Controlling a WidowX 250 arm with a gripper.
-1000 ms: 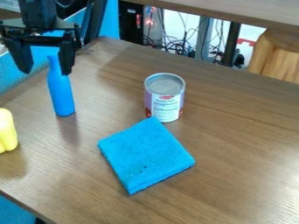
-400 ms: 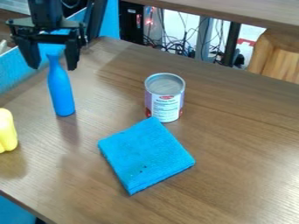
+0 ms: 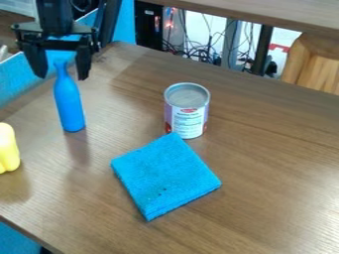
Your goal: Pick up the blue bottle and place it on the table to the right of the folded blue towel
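The gripper (image 3: 62,76) is wide apart near the bottle (image 3: 69,105), leaving room for its neck; the can (image 3: 187,115) stands on its flat end by the cloth (image 3: 165,176)

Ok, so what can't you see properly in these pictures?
All in the camera view:
Yellow thing: left side cut off by the picture's edge.
Can: back hidden by its own front; smallest label print too tiny.
Blue cloth: its underside is hidden by its top; dark specks too small to name.
Blue bottle: back hidden by its front.
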